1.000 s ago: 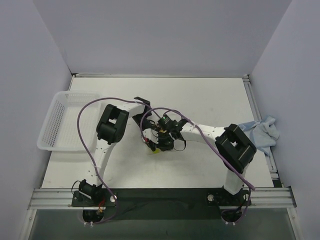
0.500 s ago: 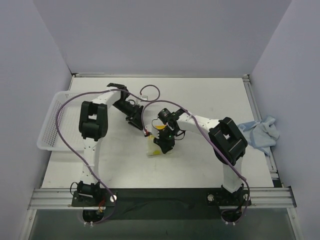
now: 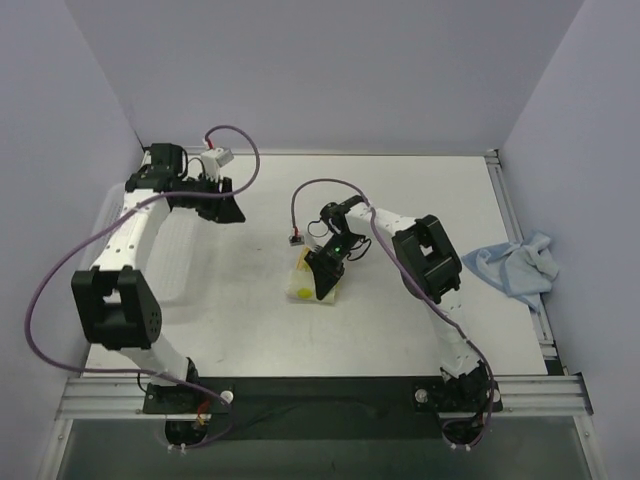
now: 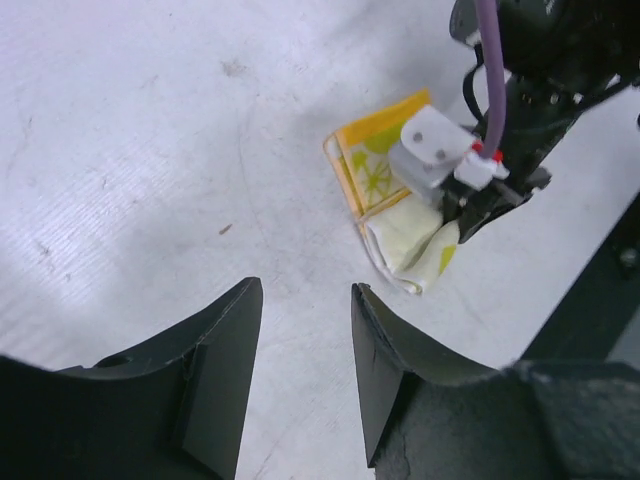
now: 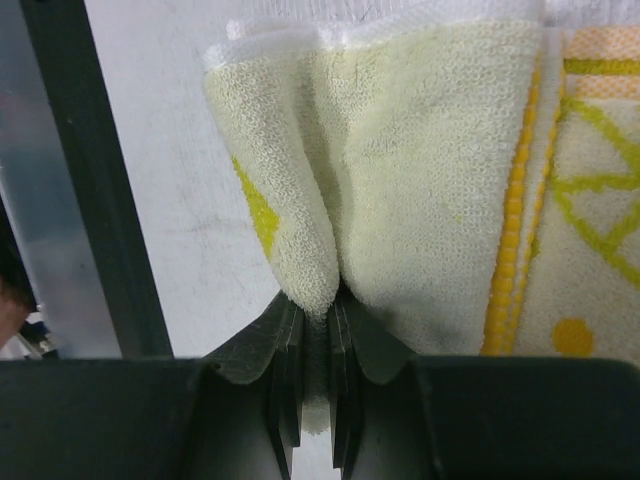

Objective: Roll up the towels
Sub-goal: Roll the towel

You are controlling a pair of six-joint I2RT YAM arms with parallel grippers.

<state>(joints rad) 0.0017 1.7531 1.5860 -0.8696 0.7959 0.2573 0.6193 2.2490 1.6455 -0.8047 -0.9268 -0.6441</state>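
The cream-white towel [image 3: 305, 287] with yellow and green prints lies partly folded on the table's middle. My right gripper [image 3: 326, 272] is shut on a fold at its edge. In the right wrist view the jaws [image 5: 317, 300] pinch a bunched fold of the cream towel [image 5: 430, 150]. My left gripper [image 3: 230, 210] is open and empty at the far left, well apart from the towel. In the left wrist view its fingers [image 4: 225, 340] are spread above bare table, with the cream towel [image 4: 375, 165] beyond them. The light blue towel [image 3: 515, 265] lies crumpled at the right edge.
The white mesh basket [image 3: 182, 262] stands at the left edge, partly hidden under my left arm. Purple cables loop over both arms. Grey walls close in the back and sides. A metal rail runs along the near edge.
My left arm has swung from the towel out to the far left, over the basket. My right gripper has stayed shut on the cream towel in nearly the same place.
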